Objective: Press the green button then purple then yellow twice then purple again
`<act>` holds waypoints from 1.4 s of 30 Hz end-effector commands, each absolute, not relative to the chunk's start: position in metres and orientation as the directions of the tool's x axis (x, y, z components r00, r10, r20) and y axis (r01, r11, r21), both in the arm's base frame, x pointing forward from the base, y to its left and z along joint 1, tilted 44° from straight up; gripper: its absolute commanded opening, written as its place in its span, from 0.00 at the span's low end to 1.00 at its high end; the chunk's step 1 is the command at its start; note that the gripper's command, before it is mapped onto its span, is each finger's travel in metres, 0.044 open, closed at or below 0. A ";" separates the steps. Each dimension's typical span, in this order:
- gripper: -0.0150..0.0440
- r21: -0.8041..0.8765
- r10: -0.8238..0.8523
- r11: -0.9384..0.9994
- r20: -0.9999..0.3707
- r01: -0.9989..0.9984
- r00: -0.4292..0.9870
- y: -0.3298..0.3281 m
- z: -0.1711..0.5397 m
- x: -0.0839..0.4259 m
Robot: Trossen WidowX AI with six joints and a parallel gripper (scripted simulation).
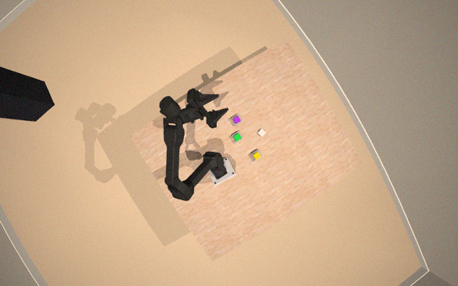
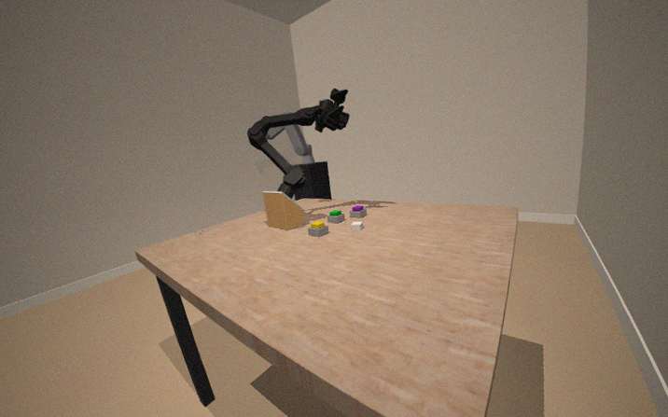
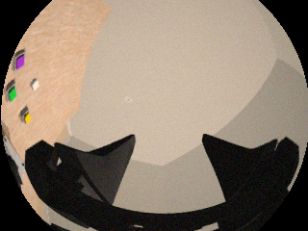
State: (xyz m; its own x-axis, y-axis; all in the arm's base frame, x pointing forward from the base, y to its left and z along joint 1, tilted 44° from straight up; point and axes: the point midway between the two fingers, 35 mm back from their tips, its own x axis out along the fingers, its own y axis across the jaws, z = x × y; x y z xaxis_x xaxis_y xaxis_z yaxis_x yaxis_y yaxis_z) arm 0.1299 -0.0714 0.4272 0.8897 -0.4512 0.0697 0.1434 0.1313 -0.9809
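Observation:
The green button (image 1: pixel 237 136) (image 2: pixel 335 213) (image 3: pixel 12 93) sits in a grey housing on the table. The purple button (image 1: pixel 236 119) (image 2: pixel 357 208) (image 3: pixel 20 62) is beside it, farther from the arm's base. The yellow button (image 1: pixel 256 155) (image 2: pixel 317 225) (image 3: pixel 27 117) is on the other side of the green one. All three caps stand up from their housings. My gripper (image 1: pixel 223 102) (image 3: pixel 169 139) is open and empty, raised high above the table. In the exterior view it is up at the arm's end, clear of every button.
A small white block (image 1: pixel 261 132) (image 2: pixel 357 225) (image 3: pixel 35 85) lies on the table (image 1: pixel 289 95) (image 2: pixel 395 282) near the buttons. A tan wedge-shaped object (image 2: pixel 283 212) stands left of the yellow button in the exterior view. The arm's base plate (image 1: pixel 231 173) is near the buttons.

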 end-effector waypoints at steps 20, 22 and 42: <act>0.93 0.013 0.201 0.781 -0.952 -0.624 0.232 0.007 0.138 0.199; 0.93 0.269 0.364 0.840 -0.923 -0.470 0.121 0.014 0.124 0.186; 0.80 0.687 0.686 0.726 -0.725 -0.003 0.063 0.040 0.108 0.177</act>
